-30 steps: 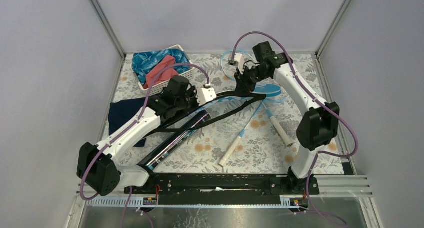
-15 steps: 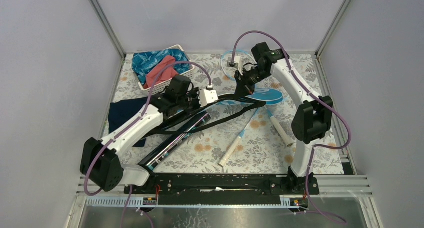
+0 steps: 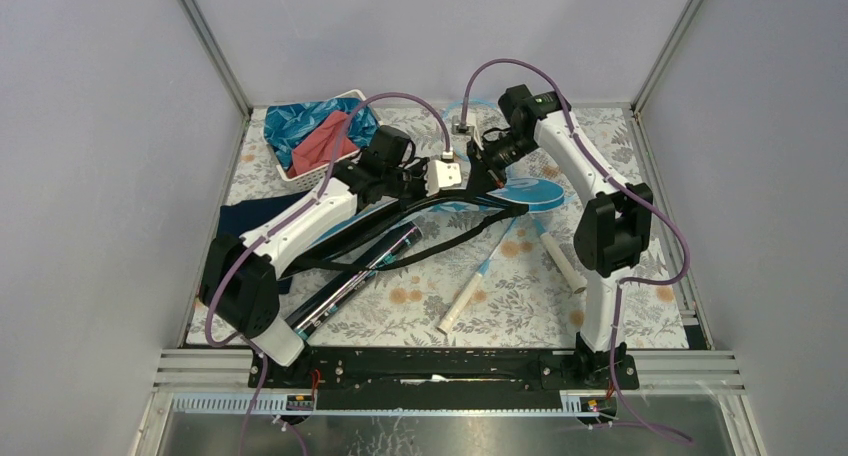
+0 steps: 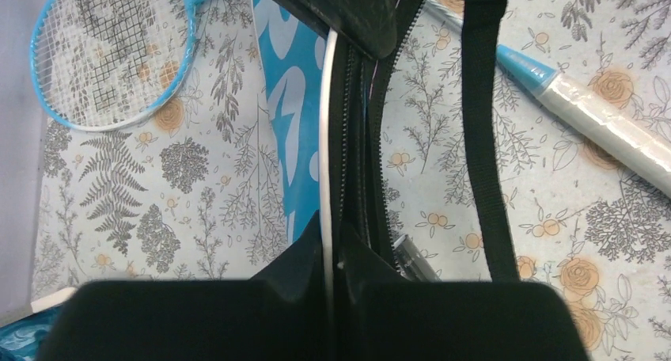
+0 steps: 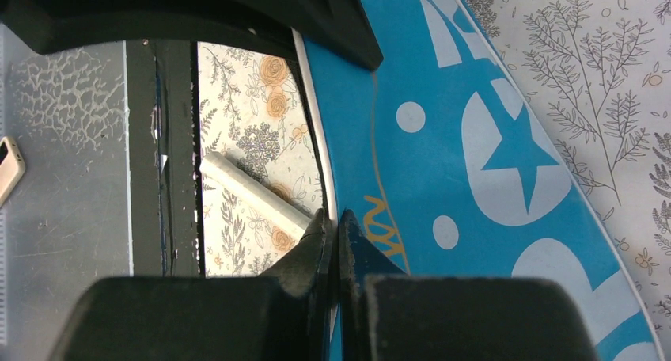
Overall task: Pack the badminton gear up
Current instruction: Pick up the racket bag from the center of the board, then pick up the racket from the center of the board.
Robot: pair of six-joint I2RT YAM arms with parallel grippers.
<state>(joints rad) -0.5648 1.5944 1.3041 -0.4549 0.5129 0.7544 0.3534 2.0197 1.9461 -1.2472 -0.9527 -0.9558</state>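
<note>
Nearest the arm bases, the black tube [image 3: 350, 281] lies diag. on the tabletop [image 3: 520, 311], not packed. To its right are 2 rackets [image 3: 463, 303], white handles pointing near. Both are out in the open, and the shafts seem to run under the bag. No shuttlecocks seen; can't tell if they're in the tube.

Mid-tabletop, the bag [image 3: 540, 191] is held up off the tabletop, tilted on its side, and the zip looks parted along one edge. The left tool [image 4: 332, 246] is pinched on the bag's white-piped rim. The right tool [image 5: 332, 222] is clamped tight on the same rim, just beside it and coming from the far side. The strap [image 4: 483, 139] trails loose across the tabletop, passing near the tube's far end.

Far side: one racket head [image 4: 111, 52] sits close to the far edge behind the right arm. The basket [image 3: 352, 97] is in the far-left corner, and a dark cloth [image 3: 240, 226] lies at the left edge by the left arm.

Progress looks early. Prob. step is holding or spreading the bag mouth, w/ nothing visibly inside yet. Left to do: rackets in, tube in, zip shut.

Room: both tools crowd one short bit of rim, so there's little slack btwn them. Bare tabletop lies to the right of the handles. The left is cluttered w/ tube, strap and cloth, and the strap could snag. Walls close in on 3 sides.
</note>
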